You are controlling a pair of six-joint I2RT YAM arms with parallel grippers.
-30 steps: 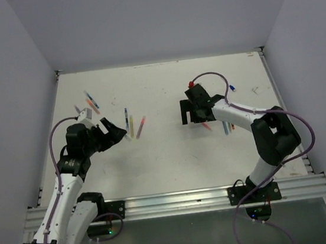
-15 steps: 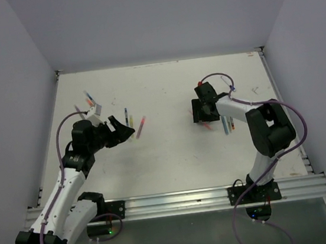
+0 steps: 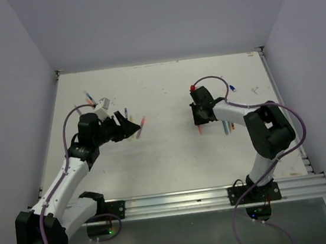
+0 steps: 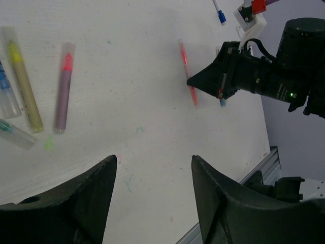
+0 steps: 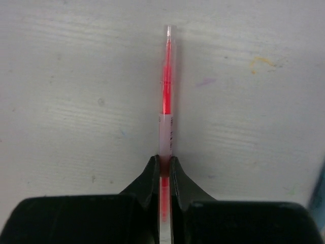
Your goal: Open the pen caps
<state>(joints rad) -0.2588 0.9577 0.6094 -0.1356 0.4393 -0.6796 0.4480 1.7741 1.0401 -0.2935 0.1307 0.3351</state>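
Note:
My right gripper (image 5: 163, 163) is shut on a red pen (image 5: 166, 86) that lies flat on the white table, its clear end pointing away from the jaws. From above, the right gripper (image 3: 200, 119) sits over that red pen (image 3: 200, 131). My left gripper (image 4: 154, 158) is open with only bare table between its fingers. It hovers by a pink pen (image 3: 142, 123) and a blue pen (image 3: 125, 112). In the left wrist view a yellow pen (image 4: 24, 89) and a purple-pink pen (image 4: 63, 89) lie ahead, each still wearing its translucent pen cap (image 4: 67, 55).
More pens (image 3: 90, 99) lie at the far left. A few pens (image 3: 228, 127) rest just right of the right gripper. A small blue piece (image 3: 232, 88) lies near the back right. White walls enclose the table, and a metal rail (image 3: 178, 200) runs along the near edge.
The right gripper dropped onto the table and shut on the red pen. The left arm reached forward and right toward the pink and blue pens, its jaws narrowing slightly.

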